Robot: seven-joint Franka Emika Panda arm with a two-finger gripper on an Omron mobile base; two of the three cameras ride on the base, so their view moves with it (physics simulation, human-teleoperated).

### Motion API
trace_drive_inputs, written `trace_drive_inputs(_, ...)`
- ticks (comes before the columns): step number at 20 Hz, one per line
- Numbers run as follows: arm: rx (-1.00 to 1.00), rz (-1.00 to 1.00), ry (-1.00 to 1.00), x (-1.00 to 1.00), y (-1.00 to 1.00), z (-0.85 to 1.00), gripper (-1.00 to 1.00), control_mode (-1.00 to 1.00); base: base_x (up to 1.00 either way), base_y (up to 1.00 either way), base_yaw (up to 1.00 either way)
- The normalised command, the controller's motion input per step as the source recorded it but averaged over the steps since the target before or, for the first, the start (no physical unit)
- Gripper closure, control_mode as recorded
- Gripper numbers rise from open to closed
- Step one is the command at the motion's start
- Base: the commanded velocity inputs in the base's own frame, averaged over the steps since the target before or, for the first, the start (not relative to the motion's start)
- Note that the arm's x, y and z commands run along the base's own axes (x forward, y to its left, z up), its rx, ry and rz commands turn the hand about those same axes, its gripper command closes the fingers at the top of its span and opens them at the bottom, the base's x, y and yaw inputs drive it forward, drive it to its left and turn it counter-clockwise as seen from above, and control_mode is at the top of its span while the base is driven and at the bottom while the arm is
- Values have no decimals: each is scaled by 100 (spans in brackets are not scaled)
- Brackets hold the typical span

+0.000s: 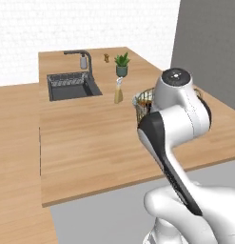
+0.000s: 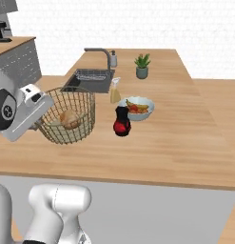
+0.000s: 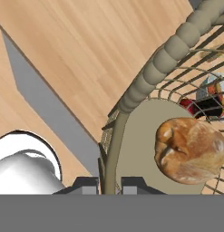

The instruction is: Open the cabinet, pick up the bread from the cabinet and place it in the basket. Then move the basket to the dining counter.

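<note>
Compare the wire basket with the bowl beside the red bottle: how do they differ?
The basket is open brassy wire mesh; the bowl is solid and pale. The basket is wider and deeper than the bowl. The basket holds one golden-brown bread; the bowl holds mixed colourful food. The gripper is shut on the basket's wall; nothing touches the bowl. Both are round; the bowl is on the dining counter, the basket is held above it.

Golden bread inside wire basket held above dining counter.
</note>
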Motion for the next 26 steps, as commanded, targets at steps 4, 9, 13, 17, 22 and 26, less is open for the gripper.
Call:
trace_drive_inputs(4, 8, 8, 12, 100, -45, -53, 100, -100, 0, 0, 0)
trace_drive_inputs(9, 9, 0, 24, 100, -10, -63, 100, -100, 0, 0, 0)
trace_drive_inputs(13, 3, 0, 24, 81, -24, -88, 100, -100, 0, 0, 0)
trace_drive_inputs(17, 1, 0, 21, 55, -32, -100, 100, -100, 0, 0, 0)
trace_drive_inputs(22, 0, 0, 6, 45, -44, -79, 100, -100, 0, 0, 0)
trace_drive_inputs(26, 0, 0, 0, 23, -45, -61, 100, -100, 0, 0, 0)
